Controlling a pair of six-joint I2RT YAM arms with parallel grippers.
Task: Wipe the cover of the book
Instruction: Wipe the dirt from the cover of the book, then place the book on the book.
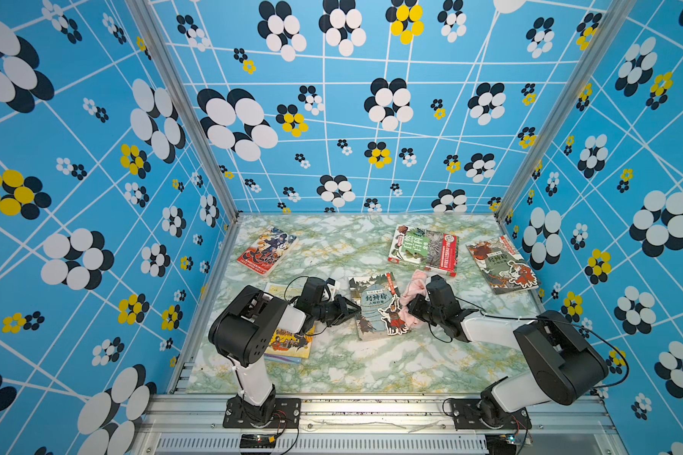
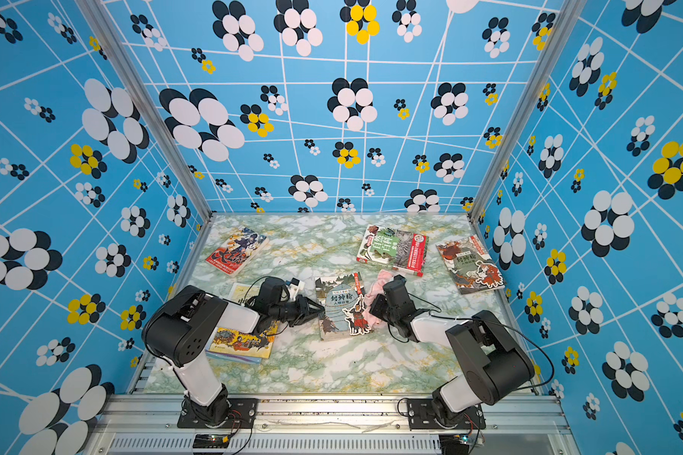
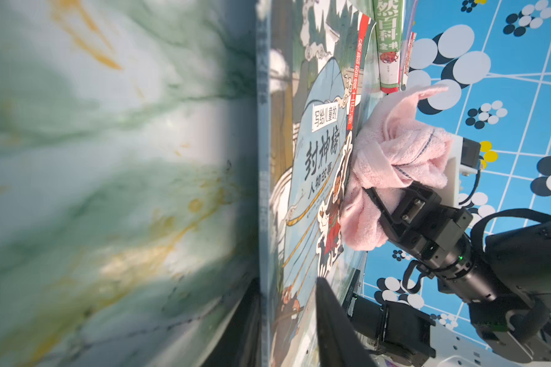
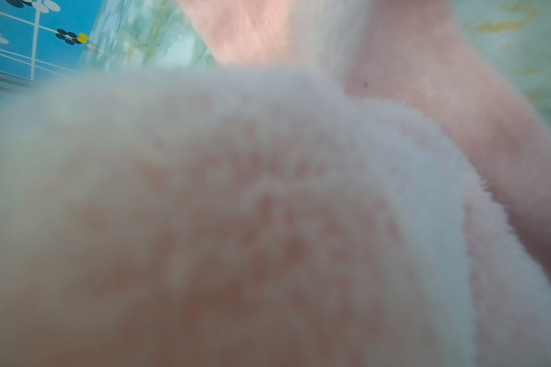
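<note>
- Green-veined marble tabletop (image 1: 371, 366), enclosed by blue flower-print walls.
- Near, 8 o'clock: yellow book (image 1: 288, 342), partly under the left arm.
- Centre: task book (image 1: 375, 303), lying flat, cover up.
- Left gripper (image 1: 353, 308) at its 9 o'clock edge, one finger over the cover; whether it is clamped cannot be told.
- Right gripper (image 3: 376, 206) at its 3 o'clock edge, clenched on the pink cloth (image 1: 415, 284); the cloth touches the cover's edge.
- Far: red book (image 1: 267, 251) at 11 o'clock, green book (image 1: 422, 248) at 1 o'clock, grey book (image 1: 501, 264) at 2 o'clock.

a lab robot test booth: blue flower-print panels (image 1: 332, 118) on aluminium posts (image 1: 186, 110) close off a marble-print worktop (image 1: 371, 366) from 9 through 12 to 3 o'clock; at 6 o'clock the left arm base (image 1: 262, 411) and right arm base (image 1: 489, 417) sit bolted to a metal rail (image 1: 371, 407).
</note>
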